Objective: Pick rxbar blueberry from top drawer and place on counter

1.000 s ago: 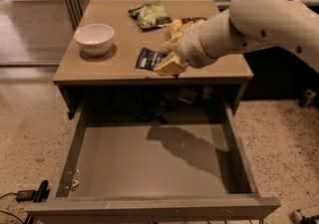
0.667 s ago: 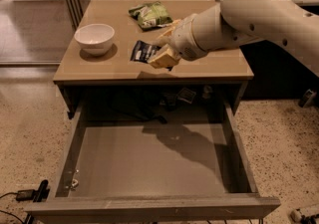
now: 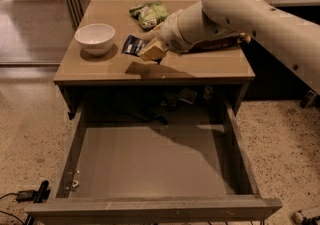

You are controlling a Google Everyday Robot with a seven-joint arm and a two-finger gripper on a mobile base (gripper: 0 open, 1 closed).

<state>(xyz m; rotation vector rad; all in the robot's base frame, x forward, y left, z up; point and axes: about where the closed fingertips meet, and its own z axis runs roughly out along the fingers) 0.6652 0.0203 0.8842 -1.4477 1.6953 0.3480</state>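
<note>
The robot's gripper [image 3: 151, 50], a tan two-finger claw at the end of a fat white arm [image 3: 235, 6], is up over the counter [image 3: 210, 66], a flat tan square table top. It is pinched shut on the rxbar blueberry [image 3: 132, 45], a small flat dark-blue snack bar wrapper with pale letters. The bar sticks out of the claw on the bowl's side. It hangs a little above the table top, and its dark shadow lies on the wood below.

A second ago the claw and the bar were nearer the front edge of the counter. Now both have slid back from that edge and toward the round white bowl [image 3: 95, 38], which is near but not touching. The bar has gone along with the claw, so the hold looks good.

The top drawer [image 3: 150, 210], a wide shallow grey tray with low walls, stands pulled open below, and the bar is not in it. So the picking part looks done. What is left, I think, is to lower the bar onto a bare bit of wood and let go. The crinkly green chip bag [image 3: 150, 14] sits just behind the claw. A drop too near the bowl could bump it.
</note>
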